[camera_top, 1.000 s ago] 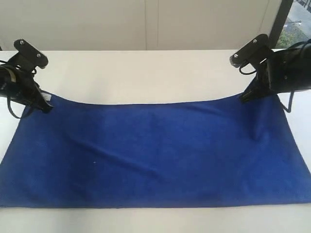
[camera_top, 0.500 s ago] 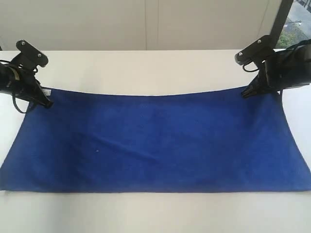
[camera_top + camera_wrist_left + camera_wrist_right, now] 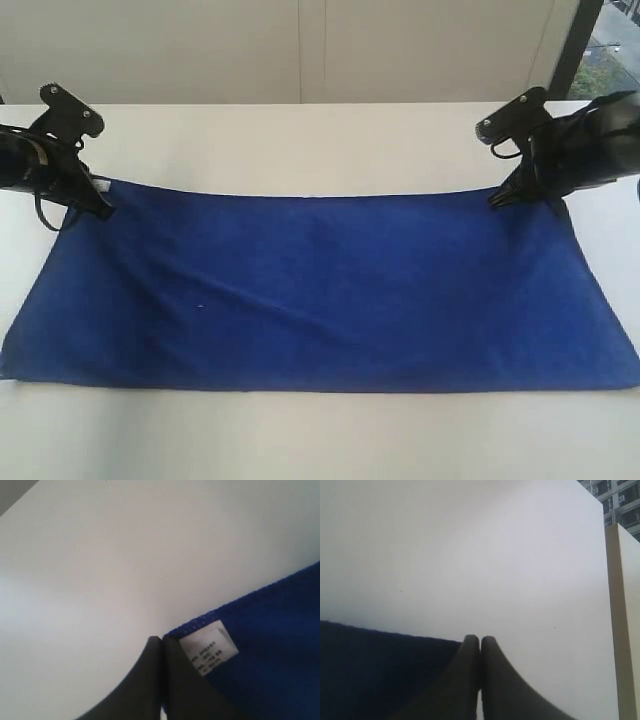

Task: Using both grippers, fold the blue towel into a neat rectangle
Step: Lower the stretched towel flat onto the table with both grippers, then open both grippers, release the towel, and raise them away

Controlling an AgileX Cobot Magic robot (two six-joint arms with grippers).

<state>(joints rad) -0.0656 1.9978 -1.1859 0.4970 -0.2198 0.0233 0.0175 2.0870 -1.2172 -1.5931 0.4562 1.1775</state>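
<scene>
The blue towel (image 3: 320, 290) lies spread wide on the white table (image 3: 300, 140), its far edge stretched straight between both grippers. My left gripper (image 3: 103, 210) is shut on the far left corner. In the left wrist view the jaws (image 3: 161, 640) pinch the towel (image 3: 280, 630) right beside its white tag (image 3: 207, 647). My right gripper (image 3: 495, 200) is shut on the far right corner. In the right wrist view the closed fingertips (image 3: 480, 639) sit at the edge of the dark cloth (image 3: 380, 670), and the pinched corner is hidden behind a finger.
A pale wall runs behind the table, with a window (image 3: 610, 50) at the far right. Bare tabletop shows beyond the towel and in a strip along the near edge. A cream panel edge (image 3: 620, 605) stands past the table in the right wrist view.
The towel's far edge, sagging a second ago, is now pulled straight. The near edge has slid away from the camera. Both grippers stayed shut on their corners and shifted only slightly.
</scene>
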